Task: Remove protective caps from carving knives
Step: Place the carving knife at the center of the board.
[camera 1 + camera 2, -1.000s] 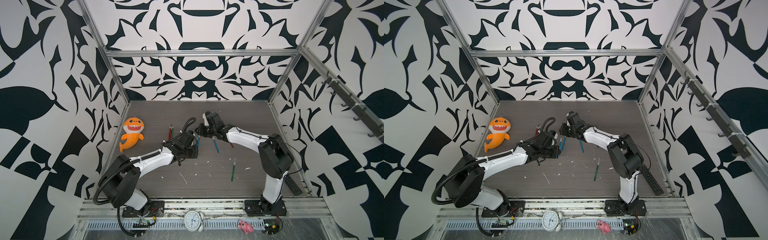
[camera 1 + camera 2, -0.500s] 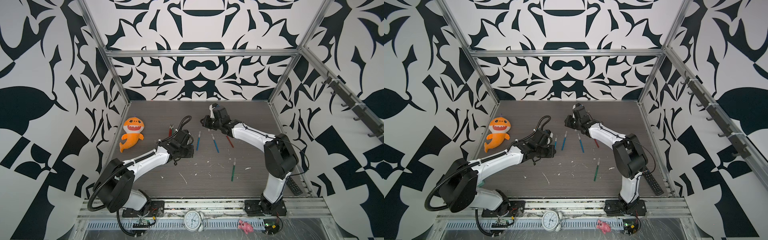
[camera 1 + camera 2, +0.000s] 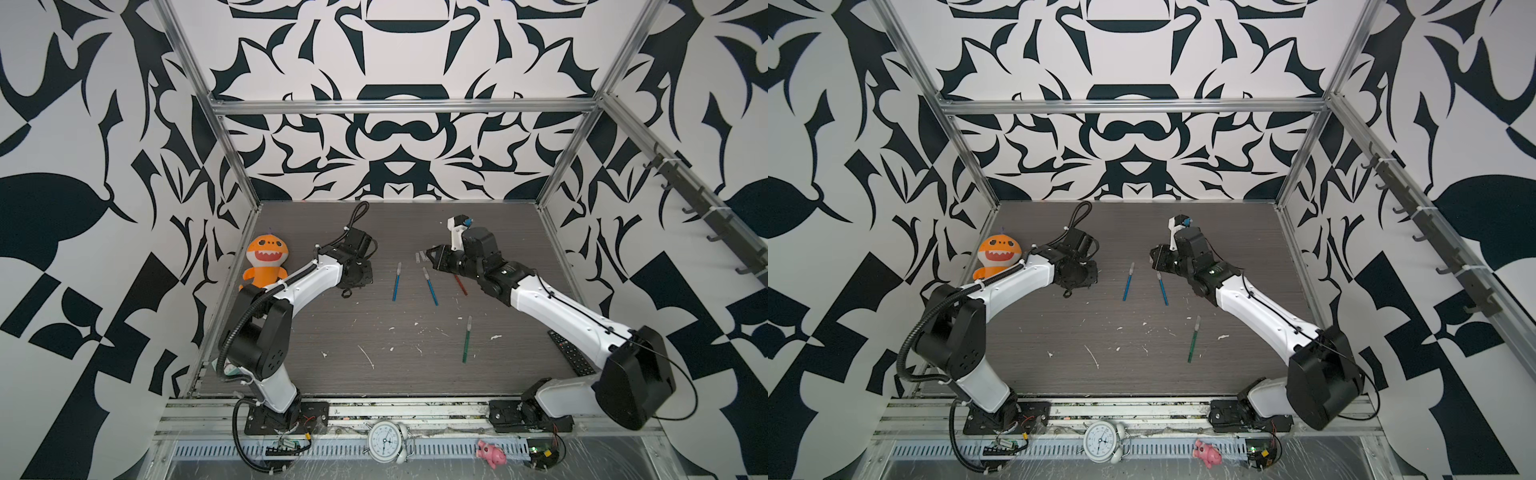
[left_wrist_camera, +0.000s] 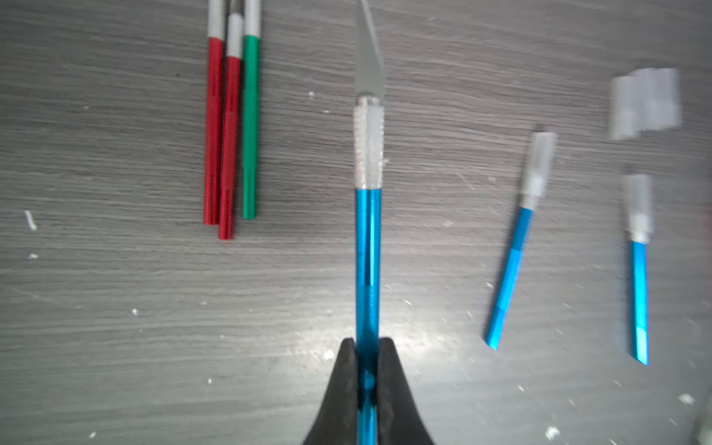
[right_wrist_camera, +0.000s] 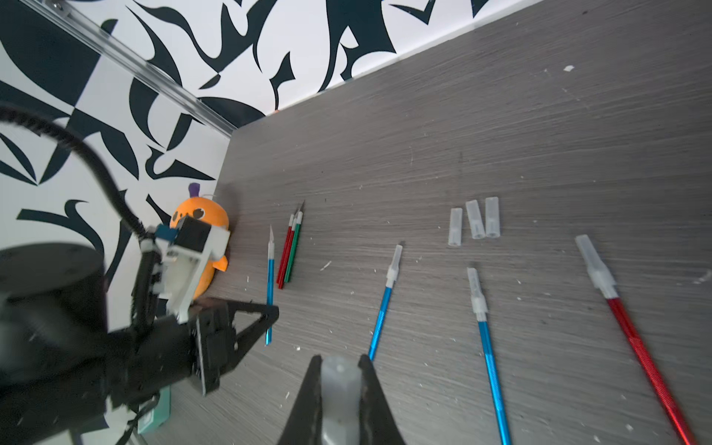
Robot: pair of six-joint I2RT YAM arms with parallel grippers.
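Left claw, right claw: closed on a blue knife, closed on a cap

The left arm and the right arm are built alike, with glossy white shells on the long links, bulky matt black housings at the joints, and flat black base plates with red and black wires at their feet. A ribbed black hose is strapped to the left arm with white ties, and a thin black cable runs over the right arm's white shell. Each wrist carries a white camera bracket with a small blue part, and the left pincer and right pincer have matt black fingers that taper to narrow tips.
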